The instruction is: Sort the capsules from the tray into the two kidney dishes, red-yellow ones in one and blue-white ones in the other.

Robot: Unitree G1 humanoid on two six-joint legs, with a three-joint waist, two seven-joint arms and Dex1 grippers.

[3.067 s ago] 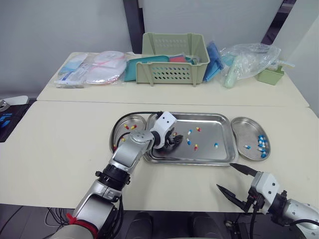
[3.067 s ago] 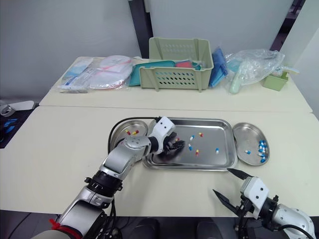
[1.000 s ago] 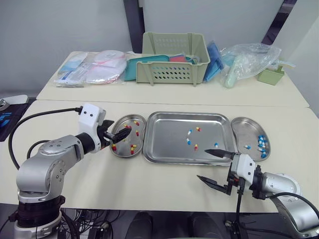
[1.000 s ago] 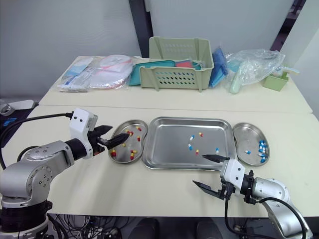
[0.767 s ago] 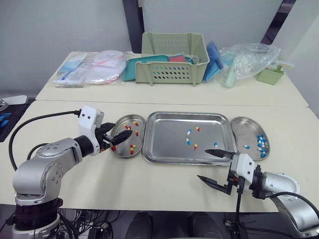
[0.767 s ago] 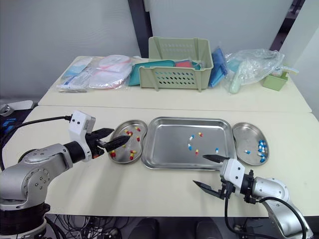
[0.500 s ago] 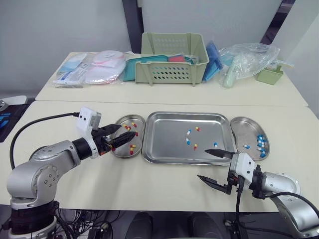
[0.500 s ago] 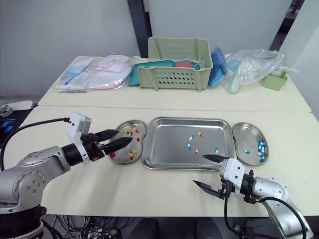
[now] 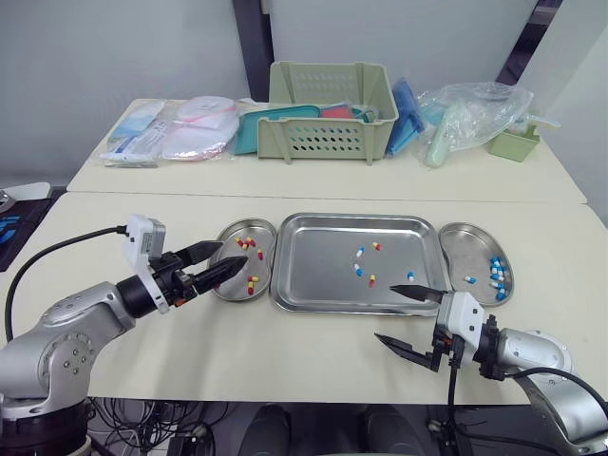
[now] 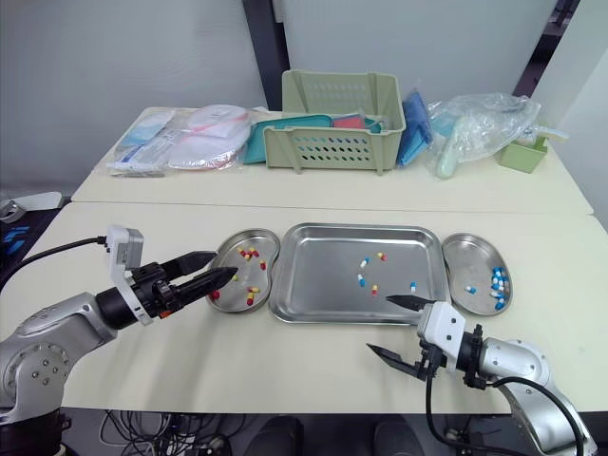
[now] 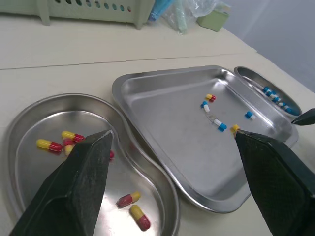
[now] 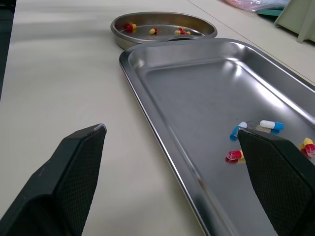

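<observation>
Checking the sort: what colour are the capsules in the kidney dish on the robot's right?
Blue and white capsules; clearest in the left eye view.

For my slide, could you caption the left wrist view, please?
Open left pincer near red-yellow kidney dish; five capsules in tray.

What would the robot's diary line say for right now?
left gripper open, empty, by red-yellow dish | right gripper open, empty, at tray front | tray holds both colours | blue-white dish partly filled
</observation>
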